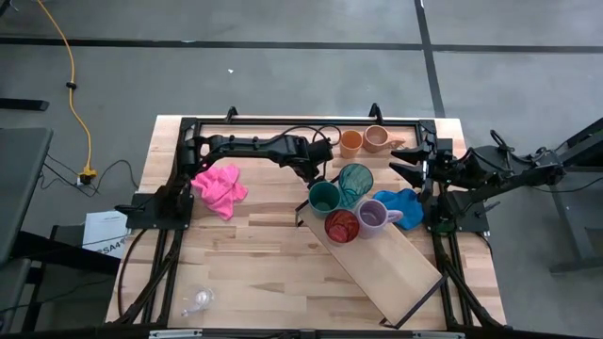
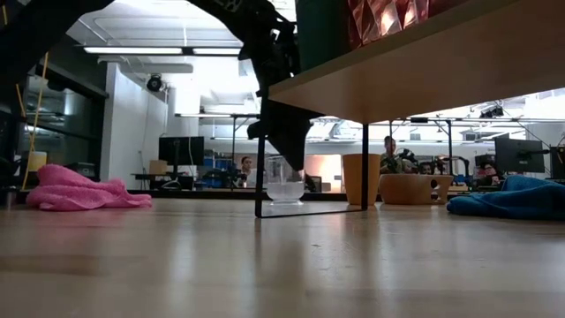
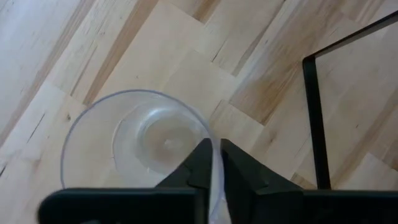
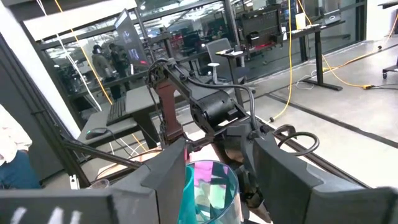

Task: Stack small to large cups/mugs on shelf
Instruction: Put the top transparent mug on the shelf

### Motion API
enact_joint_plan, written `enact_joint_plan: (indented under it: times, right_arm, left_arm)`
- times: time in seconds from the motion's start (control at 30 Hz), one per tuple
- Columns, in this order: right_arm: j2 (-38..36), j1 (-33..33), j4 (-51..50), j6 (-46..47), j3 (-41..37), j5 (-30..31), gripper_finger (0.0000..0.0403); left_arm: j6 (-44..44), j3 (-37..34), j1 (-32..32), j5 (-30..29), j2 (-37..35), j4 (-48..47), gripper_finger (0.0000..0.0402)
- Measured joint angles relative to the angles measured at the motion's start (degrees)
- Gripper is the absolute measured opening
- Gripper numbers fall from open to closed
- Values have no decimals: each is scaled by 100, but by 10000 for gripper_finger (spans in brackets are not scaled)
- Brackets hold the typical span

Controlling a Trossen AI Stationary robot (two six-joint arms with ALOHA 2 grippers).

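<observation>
Four cups (image 1: pixel 341 204) on shelf (image 1: pixel 396 273) end, unstacked. Left gripper (image 3: pixel 216 163) pinching clear glass (image 3: pixel 134 146) rim. Right gripper (image 4: pixel 219 165) open, idle at table's right edge. Mugs (image 1: pixel 364 140) at far edge, another glass (image 1: pixel 197 299) near front-left corner remaining.

The setting is a robotics lab or open workshop. Behind the table (image 1: pixel 236 264) stand desks with monitors (image 2: pixel 181 150), an office chair (image 4: pixel 217 53), seated people (image 2: pixel 388 155), apparently, and ceiling strip lights (image 2: pixel 141 50).
</observation>
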Motion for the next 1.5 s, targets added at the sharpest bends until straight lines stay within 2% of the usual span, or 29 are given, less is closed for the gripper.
enact_joint_plan:
  times: [0.37,0.57,0.87,1.13,1.3,1.5]
  right_arm:
    - [0,-2,0,0,0,0,177]
    - [-2,0,0,11,0,2,177]
    - [-1,-1,0,13,0,1,177]
    - [-2,0,0,11,0,2,177]
    - [-1,0,0,13,0,0,177]
    - [0,0,0,13,0,0,177]
  left_arm:
    - [-4,2,-2,0,-2,-10,179]
    - [-38,2,-4,3,-27,-44,228]
    - [11,4,-2,-16,-409,-82,233]
    - [276,9,-5,-272,-777,-326,234]
    - [350,9,-4,-609,-883,-546,234]
    - [549,0,4,-1135,-1049,-1247,234]
